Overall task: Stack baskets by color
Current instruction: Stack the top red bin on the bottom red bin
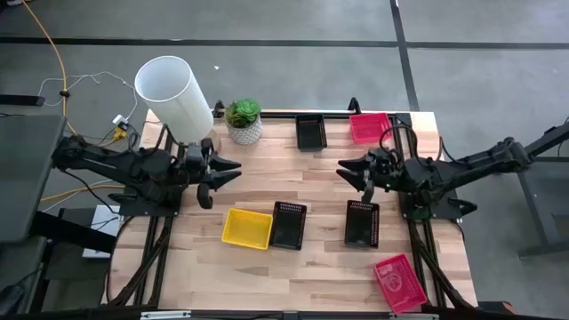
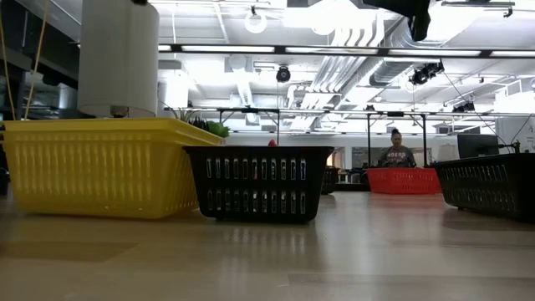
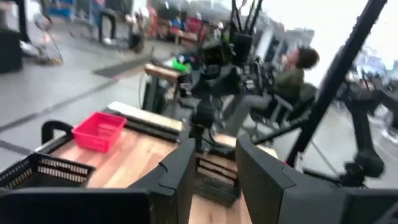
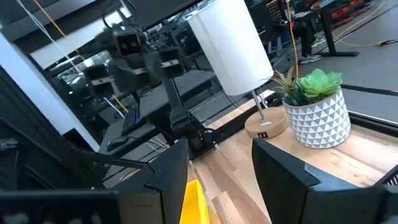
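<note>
Several baskets rest on their bases on the wooden table. A black basket (image 1: 310, 132) and a red one (image 1: 369, 127) sit at the far edge. A yellow basket (image 1: 247, 228) touches a black one (image 1: 289, 224) in the middle, with another black one (image 1: 362, 222) to their right. A second red basket (image 1: 399, 282) lies near the front right corner. My left gripper (image 1: 222, 180) hovers open above the table's left side, pointing level. My right gripper (image 1: 351, 178) hovers open at the right, facing it. Nothing is between either gripper's fingers (image 3: 180, 168) (image 4: 168, 174).
A tall white cylinder (image 1: 173, 98) and a white pot with a green plant (image 1: 244, 122) stand at the far left corner. Bare wood (image 1: 293, 178) lies between the two grippers. A person (image 2: 395, 153) sits in the room beyond the table.
</note>
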Controlling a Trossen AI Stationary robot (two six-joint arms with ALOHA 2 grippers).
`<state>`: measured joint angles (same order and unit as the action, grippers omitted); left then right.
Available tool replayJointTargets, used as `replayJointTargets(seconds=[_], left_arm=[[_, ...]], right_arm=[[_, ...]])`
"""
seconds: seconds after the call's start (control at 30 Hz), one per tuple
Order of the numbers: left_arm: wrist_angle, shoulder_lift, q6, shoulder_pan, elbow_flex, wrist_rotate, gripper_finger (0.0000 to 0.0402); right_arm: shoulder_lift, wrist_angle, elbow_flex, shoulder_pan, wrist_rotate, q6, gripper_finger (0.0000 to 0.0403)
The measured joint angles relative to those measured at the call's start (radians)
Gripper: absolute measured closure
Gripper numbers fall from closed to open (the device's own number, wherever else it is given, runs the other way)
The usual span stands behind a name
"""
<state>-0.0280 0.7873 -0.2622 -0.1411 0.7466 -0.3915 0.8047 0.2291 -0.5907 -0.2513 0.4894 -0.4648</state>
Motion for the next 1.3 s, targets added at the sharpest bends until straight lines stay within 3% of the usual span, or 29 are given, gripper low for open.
replayJointTargets(seconds=[0.1,0.23,0.6,0.8,0.97,1.13,1.3], left_arm=[[-0.158,-0.036,0.011,0.025,-0.116,-0.017,0.0298],[-0.223,-0.072,-0.020,0.079,-0.200,0.004,0.0298],[-0.260,-0.086,-0.040,0.131,-0.207,0.058,0.0298],[-0.260,-0.086,-0.041,0.131,-0.207,0.059,0.0298],[-0.260,-0.086,-0.041,0.131,-0.206,0.059,0.0298],[-0.259,-0.086,-0.041,0.131,-0.206,0.058,0.0298],[-0.257,-0.086,-0.041,0.131,-0.205,0.042,0.0298]], right_arm=[[0.000,-0.009,0.000,0.015,-0.036,0.019,0.0237],[0.000,-0.016,-0.001,0.018,-0.055,0.082,0.0237],[0.000,-0.018,-0.001,0.017,-0.045,0.081,0.0237],[0.000,-0.018,-0.003,0.033,0.080,0.020,0.0237],[0.000,-0.047,-0.008,0.143,0.167,-0.062,0.0237],[0.031,-0.458,-0.137,0.328,0.128,-0.216,0.0237],[0.166,-0.887,-0.305,0.536,0.025,-0.249,0.0237]])
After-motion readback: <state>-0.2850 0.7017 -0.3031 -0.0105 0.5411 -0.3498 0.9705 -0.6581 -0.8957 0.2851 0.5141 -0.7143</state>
